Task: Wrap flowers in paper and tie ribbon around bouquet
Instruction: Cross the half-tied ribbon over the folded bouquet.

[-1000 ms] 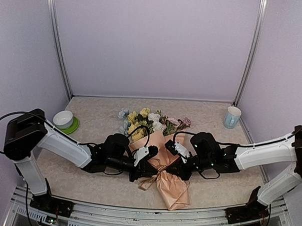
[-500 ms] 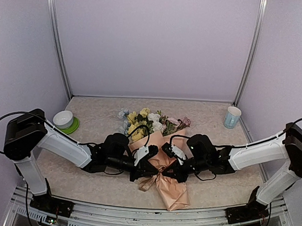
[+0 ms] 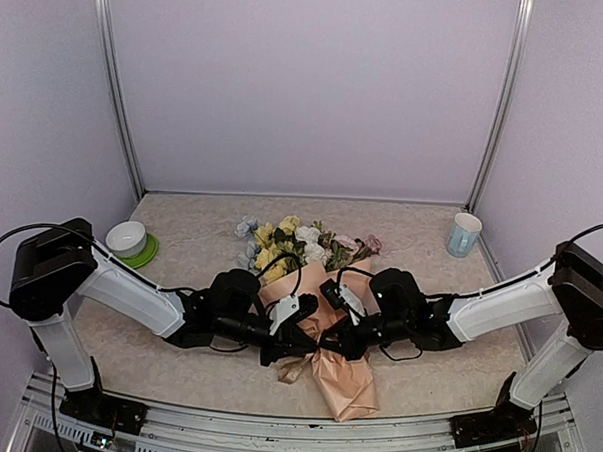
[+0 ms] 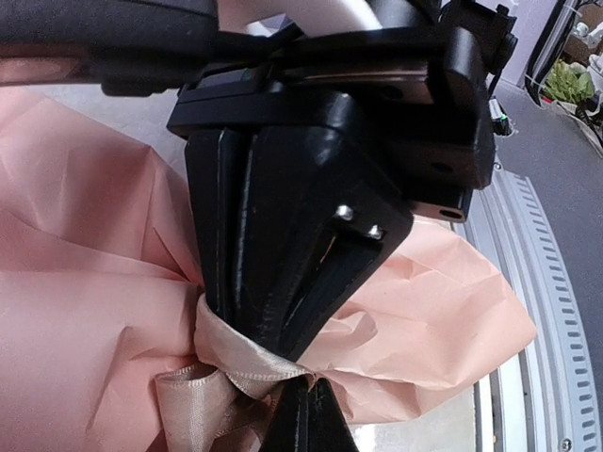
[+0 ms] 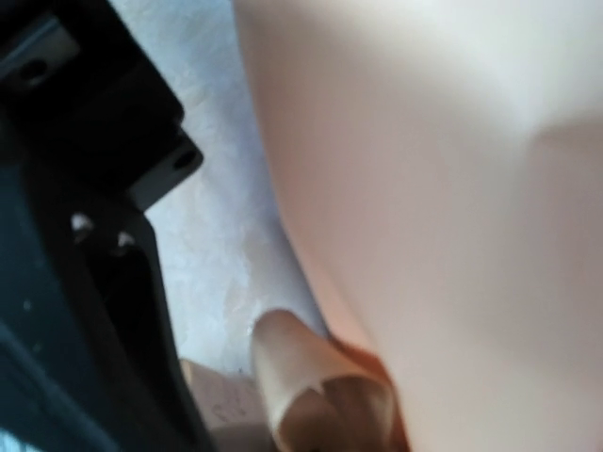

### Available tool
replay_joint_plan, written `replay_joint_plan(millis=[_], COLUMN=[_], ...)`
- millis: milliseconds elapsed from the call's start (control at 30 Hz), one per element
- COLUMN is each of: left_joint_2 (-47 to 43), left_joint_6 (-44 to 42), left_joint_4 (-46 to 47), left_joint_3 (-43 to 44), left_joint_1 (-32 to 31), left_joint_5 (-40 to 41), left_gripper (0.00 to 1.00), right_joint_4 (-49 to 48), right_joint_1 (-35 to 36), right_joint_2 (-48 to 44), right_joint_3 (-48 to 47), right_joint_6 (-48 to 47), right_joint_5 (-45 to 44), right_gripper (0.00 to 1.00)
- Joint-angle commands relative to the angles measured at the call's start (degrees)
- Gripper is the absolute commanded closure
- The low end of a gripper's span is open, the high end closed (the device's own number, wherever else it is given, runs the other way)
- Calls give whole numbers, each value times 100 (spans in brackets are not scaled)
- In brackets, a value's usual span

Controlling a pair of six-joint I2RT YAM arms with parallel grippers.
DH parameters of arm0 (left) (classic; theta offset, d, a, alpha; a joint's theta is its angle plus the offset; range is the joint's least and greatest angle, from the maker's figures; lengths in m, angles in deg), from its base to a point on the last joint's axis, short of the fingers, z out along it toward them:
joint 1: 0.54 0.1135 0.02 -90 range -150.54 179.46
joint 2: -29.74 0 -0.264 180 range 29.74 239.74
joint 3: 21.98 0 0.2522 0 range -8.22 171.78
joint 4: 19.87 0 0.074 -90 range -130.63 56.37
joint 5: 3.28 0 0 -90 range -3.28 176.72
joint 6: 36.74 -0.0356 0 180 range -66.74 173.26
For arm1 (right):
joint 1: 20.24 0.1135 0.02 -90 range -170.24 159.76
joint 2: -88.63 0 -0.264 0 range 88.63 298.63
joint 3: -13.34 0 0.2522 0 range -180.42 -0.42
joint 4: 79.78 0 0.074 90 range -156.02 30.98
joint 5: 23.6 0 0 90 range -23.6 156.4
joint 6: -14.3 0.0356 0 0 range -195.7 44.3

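Ribbon (image 4: 221,363) wraps the waist of the bouquet (image 3: 343,376), which lies on the counter (image 3: 181,241) between the two arms. The right tool (image 3: 331,337) has slid in closer to that waist, so the tying looks under way. The left tool (image 3: 299,340) pinches the ribbon, right against the pink paper (image 4: 85,282). The right tool is pressed together; I cannot tell if it holds anything

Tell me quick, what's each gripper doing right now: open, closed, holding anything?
Left gripper: closed, pinching the ribbon.
Right gripper: closed; whether it holds anything cannot be told.
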Motion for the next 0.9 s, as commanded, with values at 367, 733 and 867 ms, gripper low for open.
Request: replay_joint_plan(millis=[367,733,867], left_joint_2=[252,-648,-862], left_joint_6=[-374,-284,-279], left_joint_4=[-200,-47,-121], left_joint_3=[88,-324,-472], left_joint_1=[-217,-217,-217], left_joint_5=[739,915,1015], left_gripper=[96,58,52], right_joint_4=[1732,1481,1870], right_joint_1=[-313,-381,-381], right_joint_2=[-1191,-444,-298], right_joint_3=[-321,-982,-1281], right_joint_6=[-275,-848,-1227], right_joint_5=[620,871,636], right_gripper=[73,77,76])
